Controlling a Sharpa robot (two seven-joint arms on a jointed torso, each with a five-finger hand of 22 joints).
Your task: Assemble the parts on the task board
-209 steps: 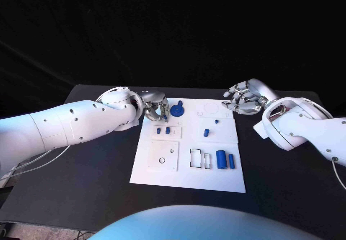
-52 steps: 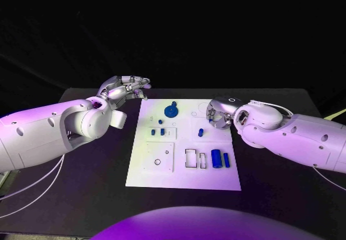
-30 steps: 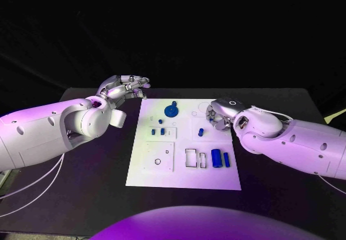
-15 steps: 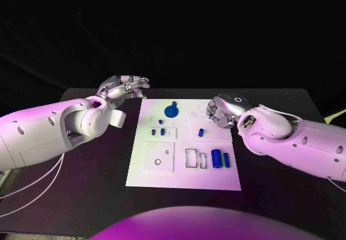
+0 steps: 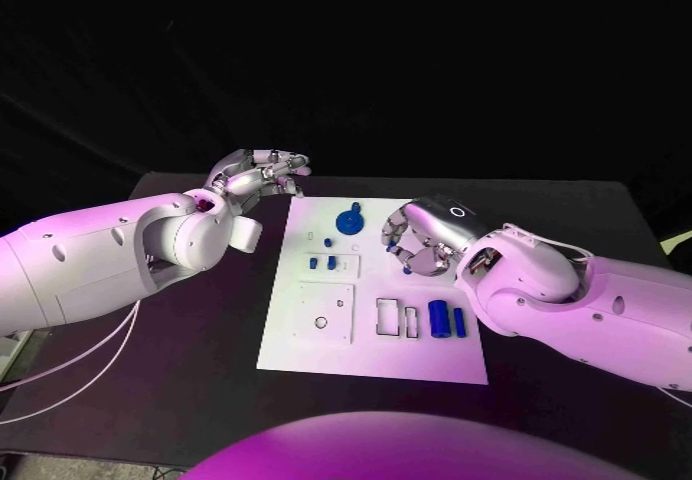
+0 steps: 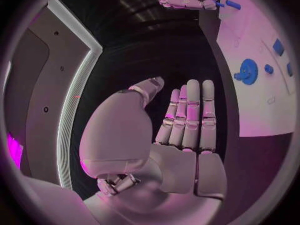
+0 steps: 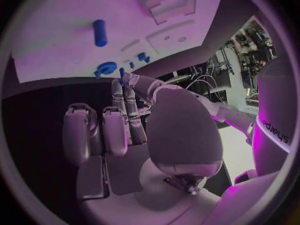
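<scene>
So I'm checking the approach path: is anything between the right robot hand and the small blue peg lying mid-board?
Nothing visible. The right robot hand holds a small blue peg above the task board, fingers closed, with only bare board around it.

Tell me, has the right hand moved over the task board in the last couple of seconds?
Yes. The right hand has come inward from the right edge of the task board, and now hangs over its middle, near the small blue peg.

Left hand [image 5: 261, 173] raised just off the task board's [image 5: 320, 345] far left corner, fingers straight and together, holding nothing. Right hand [image 5: 415, 243] over the board's right half, fingers curled down; holding a small blue peg.
</scene>
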